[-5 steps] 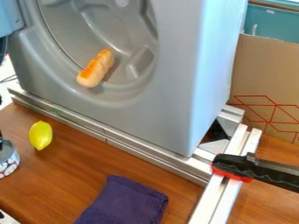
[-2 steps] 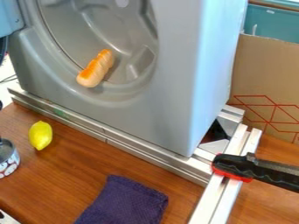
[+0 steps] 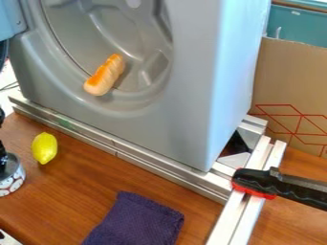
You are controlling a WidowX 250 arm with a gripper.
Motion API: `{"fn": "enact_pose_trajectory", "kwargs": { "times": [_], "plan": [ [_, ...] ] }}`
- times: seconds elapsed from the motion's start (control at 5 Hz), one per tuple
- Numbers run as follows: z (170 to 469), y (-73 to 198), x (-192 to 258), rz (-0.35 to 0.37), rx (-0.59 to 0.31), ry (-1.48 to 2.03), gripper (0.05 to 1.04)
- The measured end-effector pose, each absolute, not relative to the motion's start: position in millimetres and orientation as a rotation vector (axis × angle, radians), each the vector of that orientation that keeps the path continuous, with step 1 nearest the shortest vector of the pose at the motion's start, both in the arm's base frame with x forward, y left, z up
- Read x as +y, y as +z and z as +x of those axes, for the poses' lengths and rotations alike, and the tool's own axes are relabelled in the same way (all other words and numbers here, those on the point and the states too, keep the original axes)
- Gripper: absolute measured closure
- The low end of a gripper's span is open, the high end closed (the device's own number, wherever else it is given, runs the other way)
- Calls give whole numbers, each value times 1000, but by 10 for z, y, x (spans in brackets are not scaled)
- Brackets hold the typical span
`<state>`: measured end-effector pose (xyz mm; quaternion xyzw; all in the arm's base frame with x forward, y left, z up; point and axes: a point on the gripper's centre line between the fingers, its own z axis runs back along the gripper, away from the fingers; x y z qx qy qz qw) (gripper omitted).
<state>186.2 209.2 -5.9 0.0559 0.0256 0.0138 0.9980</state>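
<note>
At the left edge a black part of the gripper point(image 3: 3, 149) shows, low over a small metal can point(image 3: 11, 183) with a white, dark-ringed pattern on its side. Its lower end meets or dips into the can's top; whether it grips the can cannot be told. To the right of the can, a yellow lemon point(image 3: 45, 148) lies on the brown wooden table point(image 3: 70, 194). An orange-and-tan bread-like roll point(image 3: 104, 75) rests inside the round opening of a large grey machine point(image 3: 191, 110). A folded dark purple cloth point(image 3: 137, 220) lies near the front edge.
Metal rails point(image 3: 121, 148) run along the machine's base and toward the front right. A black clamp with red pads point(image 3: 281, 186) sits across the right rails. A cardboard box point(image 3: 290, 86) stands behind at the right. Part of a white object point(image 3: 7, 239) shows at bottom left.
The can has shifted slightly to the right, and more of the black gripper has come into view at the left edge. The lemon, roll and cloth have not moved.
</note>
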Motion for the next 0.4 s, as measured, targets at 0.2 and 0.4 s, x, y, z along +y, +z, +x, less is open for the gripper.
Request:
{"fn": "enact_pose_trajectory", "kwargs": {
  "times": [0.2,0.4],
  "plan": [
    [1938,-76,1867,88,54,-20,83],
    [2015,-86,1646,83,63,-34,83]
  ]
}}
